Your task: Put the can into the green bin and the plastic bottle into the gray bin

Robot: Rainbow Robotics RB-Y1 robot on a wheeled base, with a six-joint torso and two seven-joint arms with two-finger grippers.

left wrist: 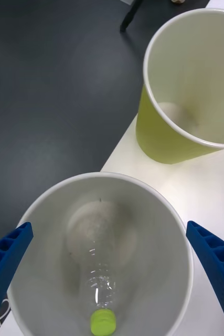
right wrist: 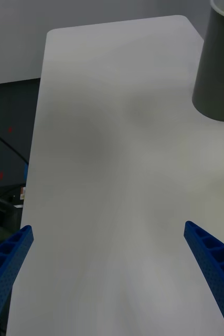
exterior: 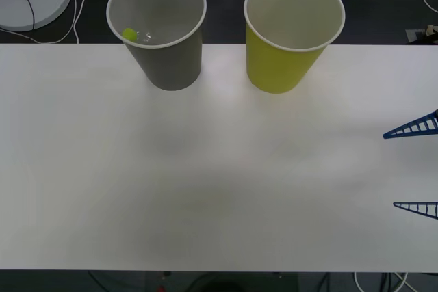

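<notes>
Your left gripper [left wrist: 109,283] hangs spread above the gray bin [exterior: 168,59], which holds one plastic bottle [left wrist: 101,294]; your right gripper [exterior: 414,169] gapes empty beside one green bin [exterior: 284,66] on the surface [exterior: 205,182].

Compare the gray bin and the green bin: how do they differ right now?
The gray bin stands toward the table's left; the green bin toward its right. The gray bin holds the plastic bottle; the green bin looks empty. Both are upright, tapered, white-rimmed.

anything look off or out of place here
Nothing is spilled or tipped. The clear plastic bottle leans inside the upright gray paper-cup bin. The yellow-green paper-cup bin stands upright, but no can is visible inside it.
</notes>
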